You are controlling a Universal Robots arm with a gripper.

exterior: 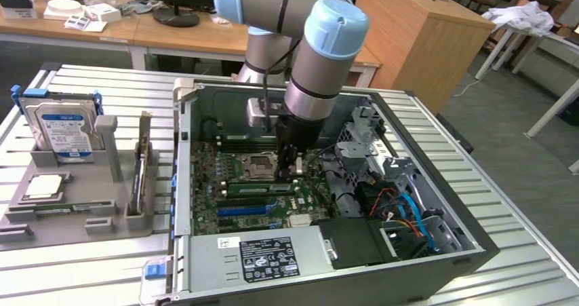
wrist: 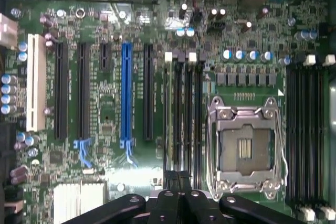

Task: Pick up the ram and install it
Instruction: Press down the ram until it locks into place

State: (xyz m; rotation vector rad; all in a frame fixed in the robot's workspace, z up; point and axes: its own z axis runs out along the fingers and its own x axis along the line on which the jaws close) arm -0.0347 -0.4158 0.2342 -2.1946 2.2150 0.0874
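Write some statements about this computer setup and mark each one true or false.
1. The computer case lies open, with the motherboard showing. True.
2. The hard drive sits inside the case. False: it stands in a grey holder outside the case, at the exterior view's left.
3. The gripper is over the motherboard. True.
4. A fan covers the processor socket. False: the socket is bare.
5. The gripper is wide open. False: it is shut.

claw [wrist: 179,195] cut off by frame edge, power supply label [exterior: 268,257] text unreadable
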